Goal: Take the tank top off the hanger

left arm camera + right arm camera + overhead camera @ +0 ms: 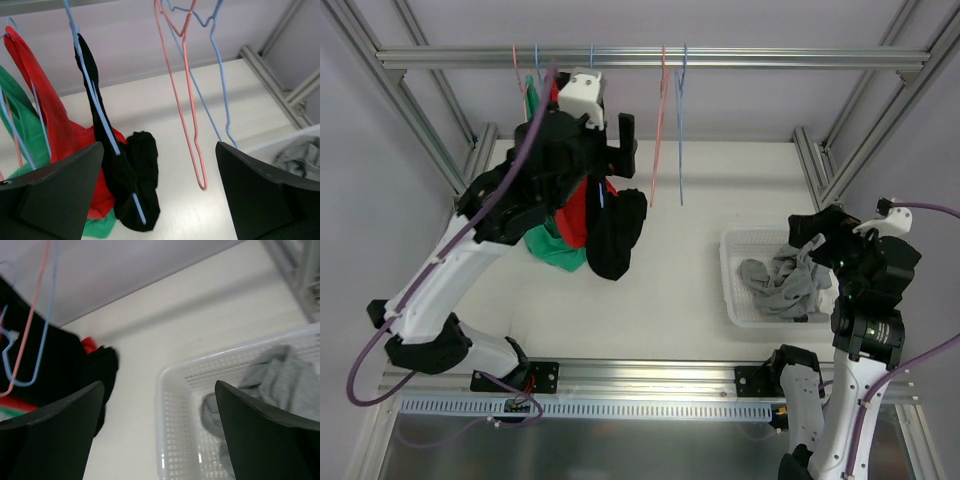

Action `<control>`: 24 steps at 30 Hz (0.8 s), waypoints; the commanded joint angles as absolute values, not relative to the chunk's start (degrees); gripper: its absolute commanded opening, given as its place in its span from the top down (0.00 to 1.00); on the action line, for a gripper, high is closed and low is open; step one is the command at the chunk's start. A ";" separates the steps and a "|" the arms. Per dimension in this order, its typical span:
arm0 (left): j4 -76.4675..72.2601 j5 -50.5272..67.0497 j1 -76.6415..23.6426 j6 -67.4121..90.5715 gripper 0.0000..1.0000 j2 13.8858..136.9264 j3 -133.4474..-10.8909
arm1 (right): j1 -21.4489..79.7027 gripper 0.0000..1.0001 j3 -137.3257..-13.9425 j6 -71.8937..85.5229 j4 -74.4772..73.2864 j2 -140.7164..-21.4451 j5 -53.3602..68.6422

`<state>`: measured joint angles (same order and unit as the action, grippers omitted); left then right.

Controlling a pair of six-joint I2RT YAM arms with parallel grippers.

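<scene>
— What is hanging on the rail [720,57]?
— Three tops: black tank top [127,170], red top [55,125], green top [20,120]; plus two bare hangers [182,100]. One grey garment [782,283] is lying in one basket [728,290]. Both pairs of jaws are gaping

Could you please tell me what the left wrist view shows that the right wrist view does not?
Only the left wrist view shows the loaded blue hanger running down through the black tank top. Only the right wrist view shows the perforated wall of the white basket. Both views show the black tank top, the empty pink hanger, the empty blue hanger and the grey garment.
</scene>
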<state>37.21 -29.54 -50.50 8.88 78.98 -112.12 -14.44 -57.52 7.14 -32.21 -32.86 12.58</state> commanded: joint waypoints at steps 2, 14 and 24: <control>37.26 -36.56 -47.38 4.83 0.06 85.76 -118.47 | -14.59 0.03 -54.06 9.40 -29.97 -35.07 35.84; 37.18 -29.82 -35.44 12.38 0.22 91.48 -116.37 | -14.33 0.03 -52.74 10.63 -29.44 -32.08 39.99; 37.18 -22.41 -32.08 14.24 0.75 96.06 -118.91 | -14.15 0.03 -53.26 11.51 -28.83 -30.67 40.96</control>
<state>38.09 -25.50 -32.16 13.39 96.12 -115.74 -14.37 -52.14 10.46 -31.42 -31.20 38.81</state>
